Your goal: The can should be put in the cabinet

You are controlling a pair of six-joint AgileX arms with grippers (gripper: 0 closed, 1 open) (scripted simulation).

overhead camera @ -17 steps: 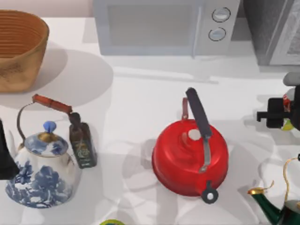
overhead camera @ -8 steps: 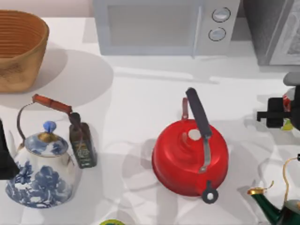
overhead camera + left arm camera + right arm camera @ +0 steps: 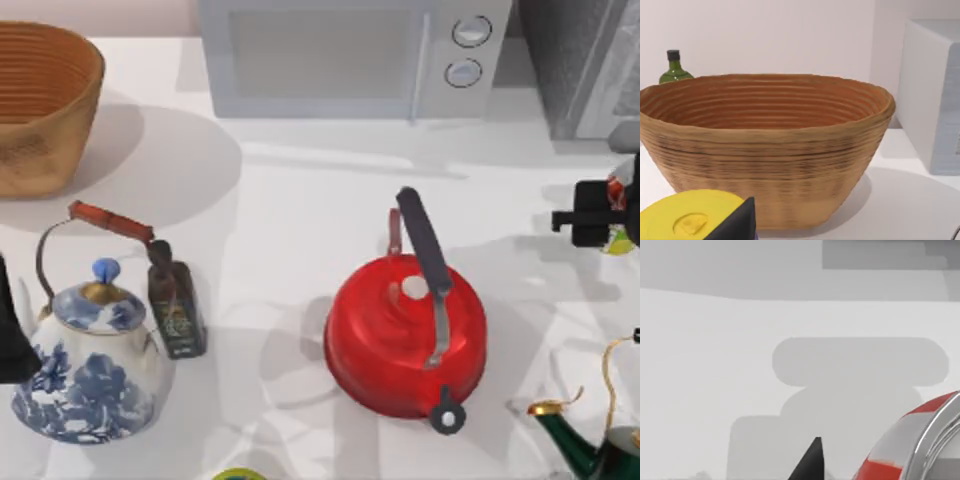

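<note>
At the surface's right edge, by the cabinet: right hand [image 3: 600, 222]
Right hand state: closed around the can [image 3: 622, 215], which shows as red and lime green beside the black fingers
Can, right wrist view: red and white label and silver rim [image 3: 920, 445], close against one dark fingertip [image 3: 810, 462]
Can's place: at the far right, nearer than the cabinet [image 3: 585, 65] and farther back than the green kettle [image 3: 590, 445]; whether it touches the surface cannot be told
Cabinet: grey, in the back right corner, just beside the microwave [image 3: 350, 55]
Red kettle [image 3: 405, 330]: centre of the surface [image 3: 300, 200], well left of the right hand
Left hand [image 3: 12, 330]: at the left edge, beside the blue and white teapot [image 3: 85, 365]; open or closed cannot be told
Dark bottle [image 3: 175, 305]: upright, just right of the teapot
Basket [image 3: 45, 105]: back left corner
Left wrist view: basket [image 3: 765, 145], yellow lid [image 3: 690, 220], green bottle [image 3: 674, 70] behind
</note>
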